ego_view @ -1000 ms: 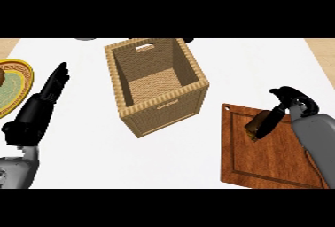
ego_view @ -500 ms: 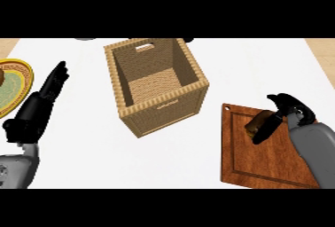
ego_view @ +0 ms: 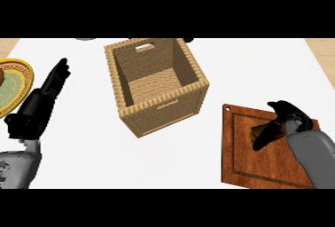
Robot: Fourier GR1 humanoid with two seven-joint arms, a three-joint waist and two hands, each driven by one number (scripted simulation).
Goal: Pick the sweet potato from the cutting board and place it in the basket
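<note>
A brown wooden cutting board lies at the right of the white counter. My right hand sits over its upper part, fingers and thumb open over the sweet potato, of which only a small brown piece shows between them. The tall wicker basket stands open-topped in the middle, to the left of the board, with nothing visible inside. At the left my left hand rests open, fingers straight and pointing up.
A yellow-rimmed plate with a green centre lies at the far left edge, next to my left hand. The counter's wooden edges show at the top corners.
My right hand has slid down and a little left over the board, and its fingers are still open over the sweet potato. The left hand and basket have not moved.
</note>
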